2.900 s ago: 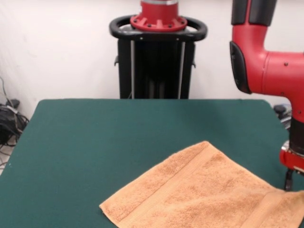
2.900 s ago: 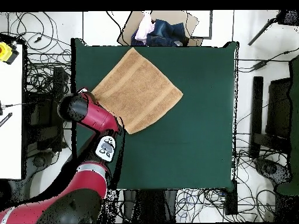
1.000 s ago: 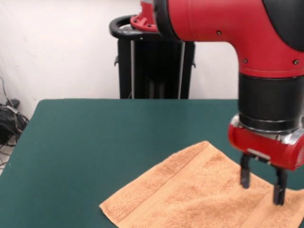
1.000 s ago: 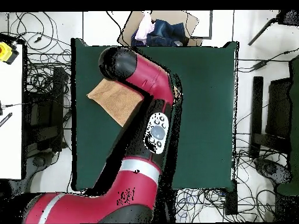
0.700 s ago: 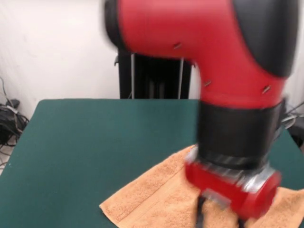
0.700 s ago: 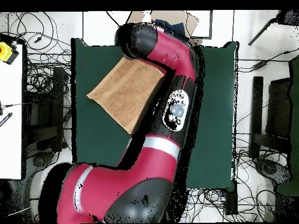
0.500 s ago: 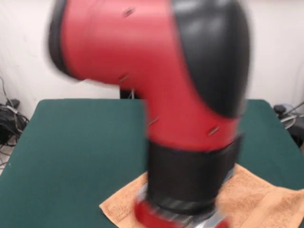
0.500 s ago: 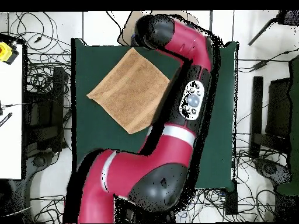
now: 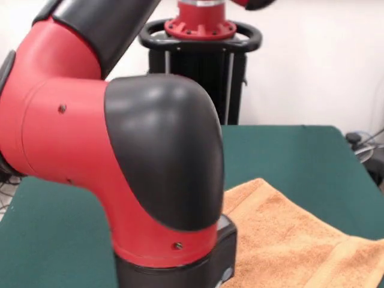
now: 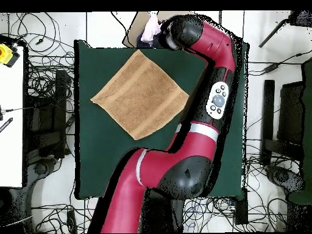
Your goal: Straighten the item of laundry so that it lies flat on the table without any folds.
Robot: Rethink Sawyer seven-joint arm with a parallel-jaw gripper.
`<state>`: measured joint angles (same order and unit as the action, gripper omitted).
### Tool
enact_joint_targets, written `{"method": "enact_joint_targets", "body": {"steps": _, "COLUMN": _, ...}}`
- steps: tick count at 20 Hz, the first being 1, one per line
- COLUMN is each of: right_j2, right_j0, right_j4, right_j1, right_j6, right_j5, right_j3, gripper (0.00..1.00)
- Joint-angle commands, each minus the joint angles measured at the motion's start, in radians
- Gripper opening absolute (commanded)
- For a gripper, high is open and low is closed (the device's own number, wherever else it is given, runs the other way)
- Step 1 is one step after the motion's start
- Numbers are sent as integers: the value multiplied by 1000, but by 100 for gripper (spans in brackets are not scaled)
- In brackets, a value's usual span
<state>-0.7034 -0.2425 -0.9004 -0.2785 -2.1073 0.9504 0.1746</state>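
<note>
Laundry item (image 10: 140, 95): an orange-tan terry towel spread flat on the green desk (image 10: 103, 164), turned like a diamond, one corner reaching the desk's edge opposite the robot's base in the overhead view. Largest in sight is the red and black arm (image 10: 214, 67), arching over the desk beside the towel and filling much of the front view. The hand is hidden under the arm's end; whether it is open or closed cannot be told.
</note>
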Motion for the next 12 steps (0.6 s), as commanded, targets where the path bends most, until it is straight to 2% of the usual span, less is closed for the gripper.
{"method": "enact_joint_targets", "body": {"steps": 1, "right_j2": -30, "right_j0": 77, "right_j4": -5, "right_j1": 83, "right_j6": -8, "right_j5": 295, "right_j3": 24, "gripper": 100}}
{"method": "enact_joint_targets", "body": {"steps": 4, "right_j2": 69, "right_j0": 149, "right_j4": 111, "right_j1": 232, "right_j6": -35, "right_j5": 306, "right_j3": 231, "gripper": 100}}
{"method": "enact_joint_targets", "body": {"steps": 6, "right_j2": 126, "right_j0": 200, "right_j4": 173, "right_j1": 343, "right_j6": -25, "right_j5": 242, "right_j3": 424, "gripper": 100}}
{"method": "enact_joint_targets", "body": {"steps": 10, "right_j2": 186, "right_j0": 264, "right_j4": 262, "right_j1": 514, "right_j6": 55, "right_j5": 34, "right_j3": 780, "gripper": 100}}
{"method": "enact_joint_targets", "body": {"steps": 12, "right_j2": 233, "right_j0": 283, "right_j4": 270, "right_j1": 583, "right_j6": 94, "right_j5": -101, "right_j3": 983, "gripper": 100}}
